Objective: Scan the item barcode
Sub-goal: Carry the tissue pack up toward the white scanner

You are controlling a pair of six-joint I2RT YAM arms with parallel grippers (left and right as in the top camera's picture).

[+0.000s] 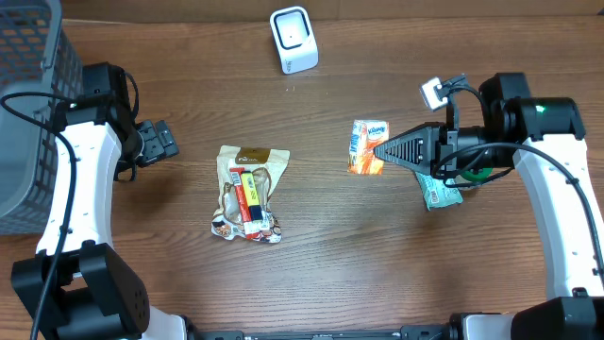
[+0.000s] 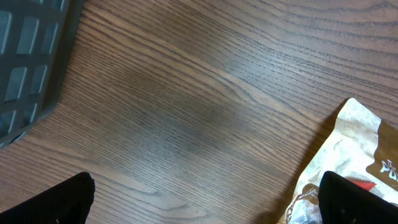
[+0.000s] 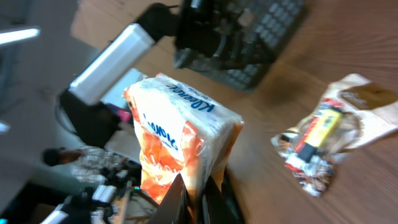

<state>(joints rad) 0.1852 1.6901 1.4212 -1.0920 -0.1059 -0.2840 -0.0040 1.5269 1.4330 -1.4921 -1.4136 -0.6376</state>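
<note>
An orange-and-white tissue packet [image 1: 367, 147] is pinched by its edge in my right gripper [image 1: 379, 151], right of the table's centre. In the right wrist view the packet [image 3: 180, 134] stands up from the shut fingers, and the right gripper [image 3: 198, 194] grips its lower seam. A white barcode scanner [image 1: 293, 40] stands at the back centre, apart from the packet. My left gripper [image 1: 160, 142] hovers open at the left; in its wrist view the left gripper [image 2: 205, 208] has only bare wood between the wide-spread fingers [image 2: 59, 202].
A beige foil bag [image 1: 249, 194] with red and yellow print lies left of centre, also seen as the beige bag [image 2: 357, 143] and the beige bag [image 3: 329, 134]. A green-and-white packet [image 1: 441, 194] lies under the right arm. A grey mesh basket [image 1: 28, 113] stands at the left edge.
</note>
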